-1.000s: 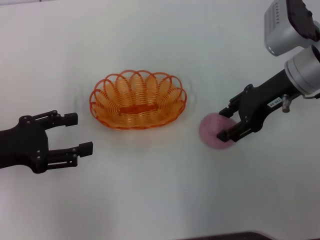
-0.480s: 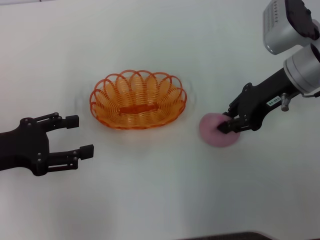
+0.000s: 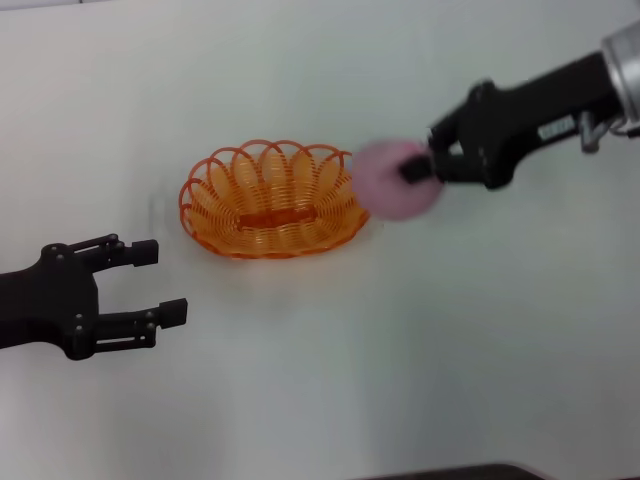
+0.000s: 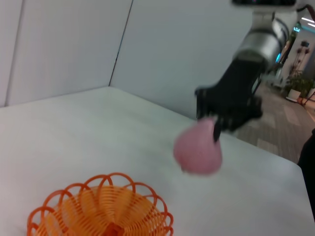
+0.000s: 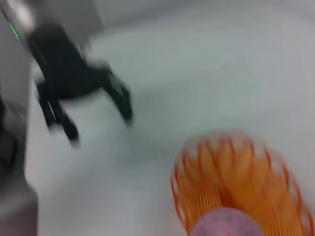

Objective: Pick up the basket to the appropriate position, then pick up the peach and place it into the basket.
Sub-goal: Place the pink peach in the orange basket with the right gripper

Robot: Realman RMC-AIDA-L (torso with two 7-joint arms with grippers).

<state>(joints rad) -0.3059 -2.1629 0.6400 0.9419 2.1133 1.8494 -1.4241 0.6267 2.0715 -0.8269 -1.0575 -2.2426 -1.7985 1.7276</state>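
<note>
The orange wire basket [image 3: 274, 200] sits on the white table, left of centre in the head view; it also shows in the left wrist view [image 4: 101, 211] and the right wrist view [image 5: 241, 182]. My right gripper [image 3: 420, 165] is shut on the pink peach [image 3: 393, 180] and holds it in the air just past the basket's right rim. The peach also shows in the left wrist view [image 4: 198, 150] and the right wrist view [image 5: 227, 223]. My left gripper [image 3: 160, 282] is open and empty, low at the left, apart from the basket.
The white table [image 3: 330, 360] spreads around the basket. A pale wall stands behind the table in the left wrist view [image 4: 74, 44]. The right arm's body [image 3: 560, 95] reaches in from the upper right.
My right gripper has closed on the peach, lifted it off the table and carried it up and left to the basket's right rim. The left gripper has hardly moved.
</note>
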